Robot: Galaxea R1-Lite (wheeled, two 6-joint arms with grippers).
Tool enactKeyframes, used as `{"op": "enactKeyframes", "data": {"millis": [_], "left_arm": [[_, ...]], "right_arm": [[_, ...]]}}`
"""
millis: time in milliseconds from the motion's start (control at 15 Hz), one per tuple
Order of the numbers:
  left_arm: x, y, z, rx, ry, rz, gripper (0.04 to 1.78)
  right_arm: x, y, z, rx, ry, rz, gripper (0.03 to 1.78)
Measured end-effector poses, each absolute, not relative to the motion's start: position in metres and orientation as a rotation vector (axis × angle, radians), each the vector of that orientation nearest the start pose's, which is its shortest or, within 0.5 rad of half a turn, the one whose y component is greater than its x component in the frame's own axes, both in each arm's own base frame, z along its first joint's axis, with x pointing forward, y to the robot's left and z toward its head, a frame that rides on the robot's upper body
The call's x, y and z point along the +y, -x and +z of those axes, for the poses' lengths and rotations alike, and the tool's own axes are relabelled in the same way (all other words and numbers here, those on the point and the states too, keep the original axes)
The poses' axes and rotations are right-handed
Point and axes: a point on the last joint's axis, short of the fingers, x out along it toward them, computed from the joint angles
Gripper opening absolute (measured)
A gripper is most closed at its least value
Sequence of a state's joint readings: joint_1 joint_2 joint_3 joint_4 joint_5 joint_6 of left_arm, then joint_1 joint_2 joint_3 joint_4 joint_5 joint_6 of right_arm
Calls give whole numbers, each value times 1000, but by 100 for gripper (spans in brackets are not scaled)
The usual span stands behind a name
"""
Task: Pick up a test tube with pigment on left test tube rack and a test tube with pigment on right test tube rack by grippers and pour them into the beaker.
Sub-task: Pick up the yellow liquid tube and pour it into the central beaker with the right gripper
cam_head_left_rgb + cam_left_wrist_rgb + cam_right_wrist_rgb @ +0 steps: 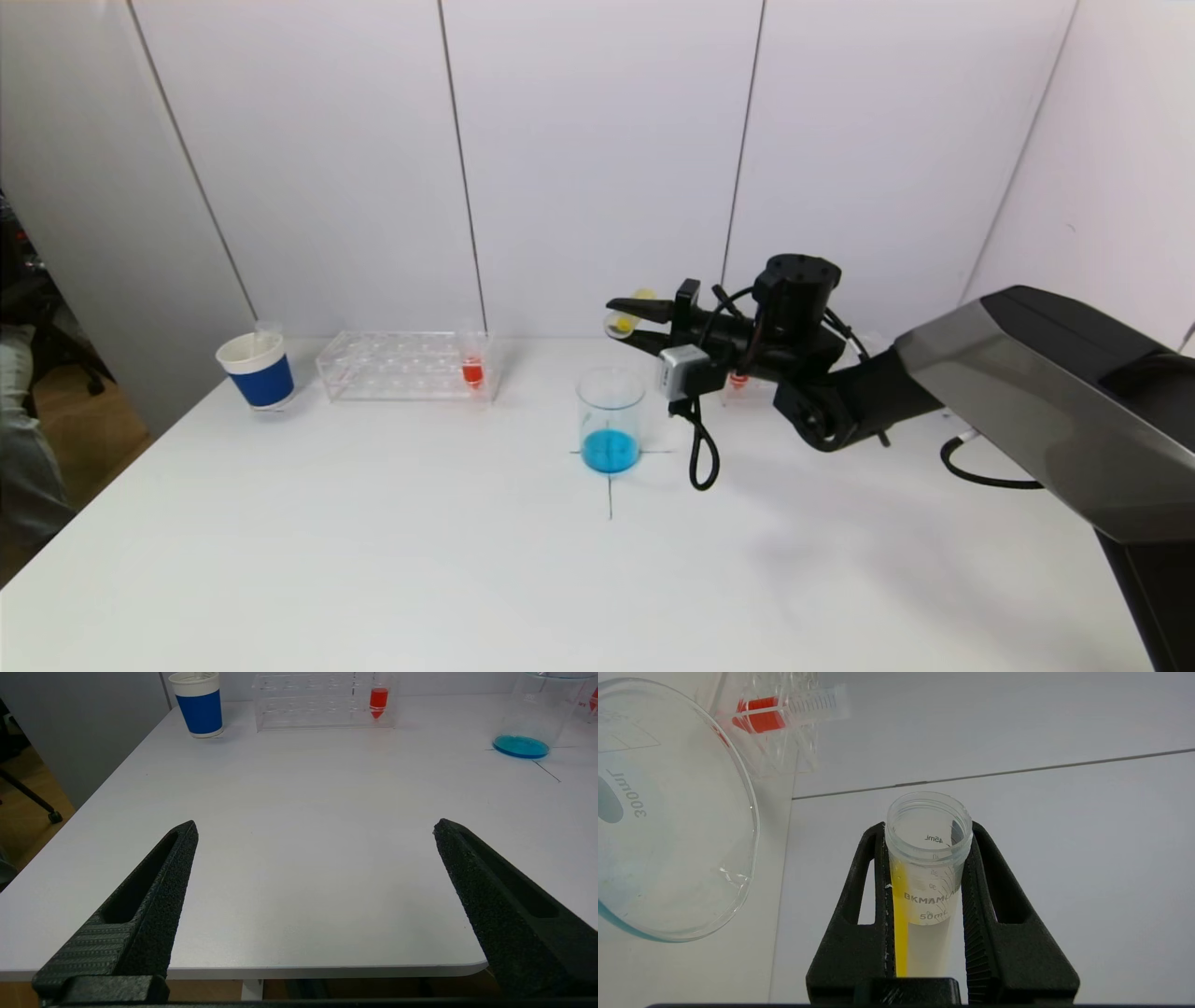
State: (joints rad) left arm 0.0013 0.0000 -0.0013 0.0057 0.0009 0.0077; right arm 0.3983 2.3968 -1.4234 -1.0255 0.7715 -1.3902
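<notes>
A tube (928,858) streaked with yellow pigment is pinched between the fingers of the right end effector (627,323), tipped sideways above and just behind the single beaker (611,419) of blue liquid. The left end effector (316,828) is spread wide over the counter (299,858). Two racks are seen; the left rack (403,365) holds one red tube (472,368).

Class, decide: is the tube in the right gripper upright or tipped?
Tipped. The test tube lies sideways in the right gripper, yellow pigment streaked along its wall.
</notes>
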Motion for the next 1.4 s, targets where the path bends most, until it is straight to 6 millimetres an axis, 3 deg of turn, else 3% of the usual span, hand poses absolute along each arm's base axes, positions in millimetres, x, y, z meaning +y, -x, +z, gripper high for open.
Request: {"op": "enactKeyframes", "data": {"millis": [1400], "left_arm": [[0, 23, 75, 4, -8, 2, 176]], "right_arm": [[196, -442, 109, -946, 1458, 896, 47]]}}
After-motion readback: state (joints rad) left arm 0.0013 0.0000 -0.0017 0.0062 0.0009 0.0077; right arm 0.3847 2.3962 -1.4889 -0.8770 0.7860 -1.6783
